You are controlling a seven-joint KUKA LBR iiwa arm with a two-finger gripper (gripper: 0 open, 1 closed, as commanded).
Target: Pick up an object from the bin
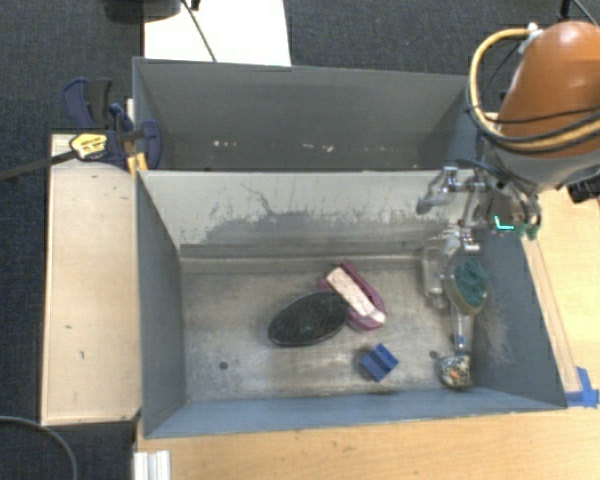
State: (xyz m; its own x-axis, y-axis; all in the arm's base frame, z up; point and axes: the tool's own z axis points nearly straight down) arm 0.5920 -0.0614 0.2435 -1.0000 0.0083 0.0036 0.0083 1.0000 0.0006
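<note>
The black oval brush lies flat on the floor of the grey bin, about midway across it, and serves as the mark for everything else. Touching its upper right end is a pink block with a cream top, lying aslant. To the brush's lower right, apart from it, sits a small blue block.

Well to the right of the brush, close along the bin's right wall, the pincer hangs down into the bin below the arm's orange cover. Whether it is open or closed cannot be told, since its lower end is a tangle of metal parts seen against the wall. A teal disc shows there, and it is unclear whether it belongs to the robot or is a loose thing.

The thing nearest the pincer is a small mottled ball. It rests on the floor farther right of the brush than the blue block and nearer the front wall, in the bin's front right corner. It lies directly below the pincer in this view, close to its lower end. Whether the two touch cannot be made out.
</note>
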